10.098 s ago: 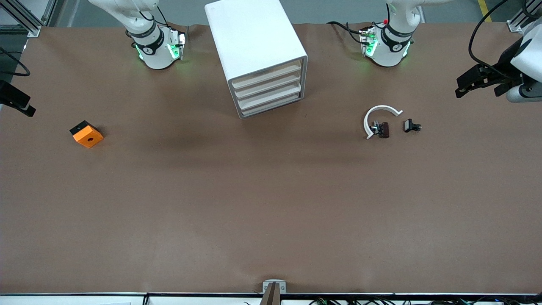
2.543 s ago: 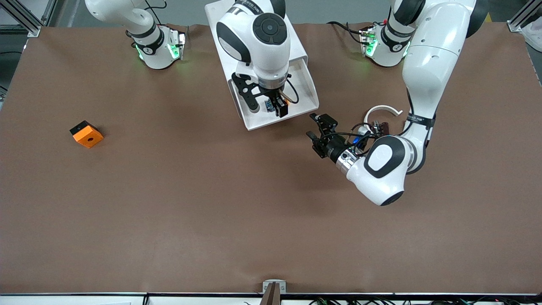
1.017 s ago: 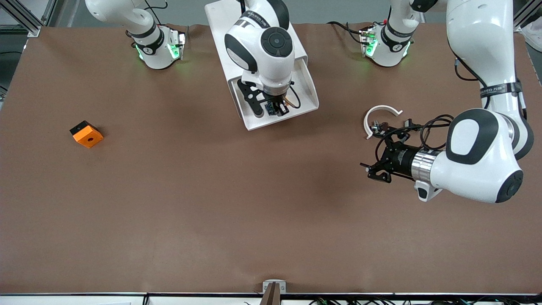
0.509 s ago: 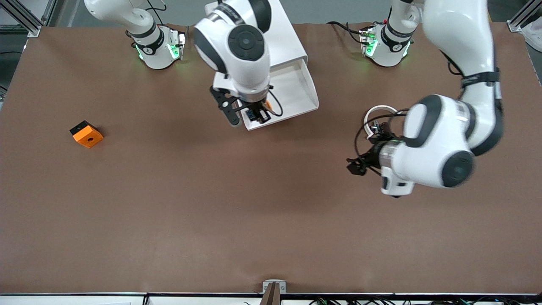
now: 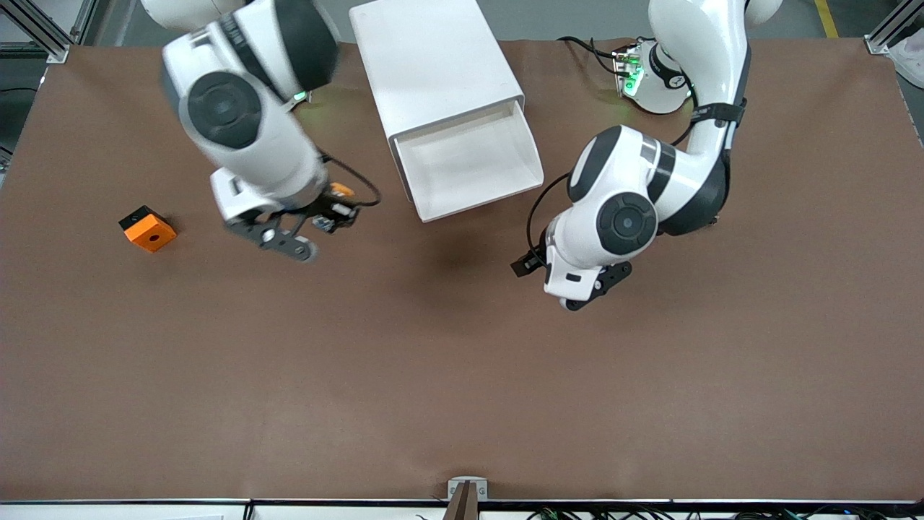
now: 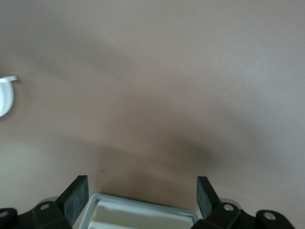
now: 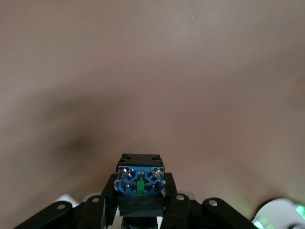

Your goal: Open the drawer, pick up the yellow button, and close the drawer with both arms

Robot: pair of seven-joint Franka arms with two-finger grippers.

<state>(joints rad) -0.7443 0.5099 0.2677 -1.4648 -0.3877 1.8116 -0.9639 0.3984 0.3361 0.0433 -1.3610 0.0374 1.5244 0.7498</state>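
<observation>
The white cabinet (image 5: 433, 65) stands at the table's back, its top drawer (image 5: 469, 162) pulled out with a bare white floor. My right gripper (image 5: 328, 214) hangs over the brown table between the cabinet and the orange block, shut on the button (image 5: 333, 206). The orange cap shows in the front view and the blue and black body (image 7: 141, 177) between the fingers (image 7: 108, 191) in the right wrist view. My left gripper (image 5: 521, 265) is open and holds nothing, over the table just off the drawer's front corner. A white rimmed edge (image 6: 143, 210), seemingly the drawer, shows between its fingers (image 6: 76, 195).
An orange square block (image 5: 147, 229) with a black hole lies toward the right arm's end of the table. The tip of a white curved strip (image 6: 5, 95) shows in the left wrist view. The left arm's elbow (image 5: 628, 209) hangs over the table beside the drawer.
The right arm has carried the button out of the drawer and toward the orange block. The left arm has swung from the curved strip toward the drawer's front.
</observation>
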